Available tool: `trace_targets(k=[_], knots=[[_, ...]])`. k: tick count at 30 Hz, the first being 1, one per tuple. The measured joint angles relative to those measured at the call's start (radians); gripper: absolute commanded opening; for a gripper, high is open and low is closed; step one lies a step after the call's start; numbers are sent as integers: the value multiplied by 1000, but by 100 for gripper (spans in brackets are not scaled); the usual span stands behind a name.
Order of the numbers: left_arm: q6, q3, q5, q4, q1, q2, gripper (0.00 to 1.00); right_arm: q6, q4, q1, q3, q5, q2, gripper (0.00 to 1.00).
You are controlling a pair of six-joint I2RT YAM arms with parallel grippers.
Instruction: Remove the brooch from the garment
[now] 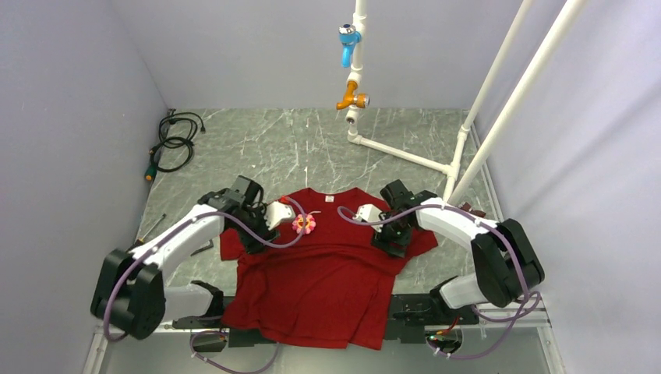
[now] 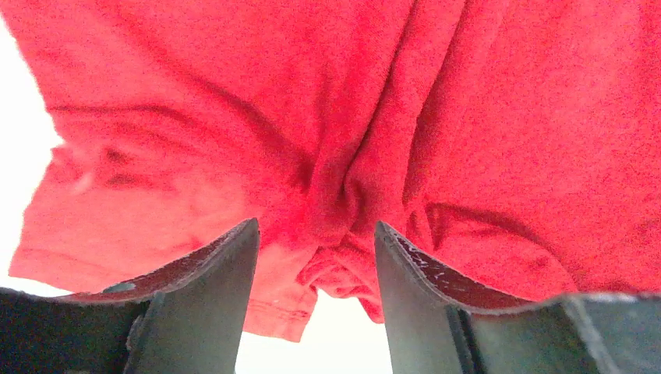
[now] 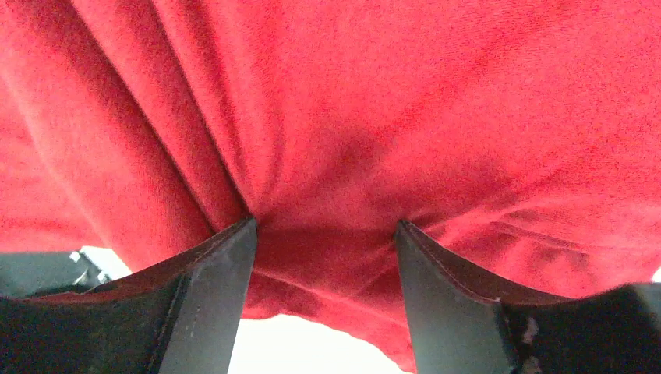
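Observation:
The red garment (image 1: 327, 273) lies flat on the marbled table, collar away from me, its hem hanging over the near edge. A pink and yellow flower brooch (image 1: 305, 224) sits on its chest, left of the middle. My left gripper (image 1: 251, 236) is at the left sleeve, just left of the brooch. In the left wrist view that gripper (image 2: 316, 226) is open, a loose bunched fold of garment (image 2: 343, 187) between its fingers. My right gripper (image 1: 390, 240) is at the right sleeve. It (image 3: 326, 224) is open too, tips pressed against the cloth (image 3: 390, 117). Neither wrist view shows the brooch.
A white pipe frame (image 1: 405, 156) with a blue tap (image 1: 348, 43) and an orange tap (image 1: 352, 97) stands at the back right. A coiled black cable (image 1: 175, 140) lies at the back left. A thin tool (image 1: 152, 227) lies left of the left arm. Grey walls close in the sides.

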Motion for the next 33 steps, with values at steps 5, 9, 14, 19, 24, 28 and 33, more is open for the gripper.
trace_targets(k=[5, 9, 14, 19, 24, 28, 33], knots=[[-48, 13, 92, 74, 43, -156, 80, 36, -104, 0, 12, -29, -75, 79], [-58, -24, 160, 212, 42, -274, 78, 95, -106, 0, 78, -72, -116, 79], [-12, -148, 211, 423, 8, -347, 66, 188, -18, 0, 142, -136, -127, 77], [100, -217, 194, 549, -77, -294, 55, 261, 31, 0, 205, -183, -43, 76], [223, -245, 147, 667, -168, -199, 50, 304, 51, 0, 249, -215, 51, 75], [289, -251, 120, 734, -204, -126, 49, 319, 50, 0, 273, -229, 88, 75], [347, -253, 92, 794, -242, -37, 56, 328, 50, 0, 283, -245, 96, 75]])
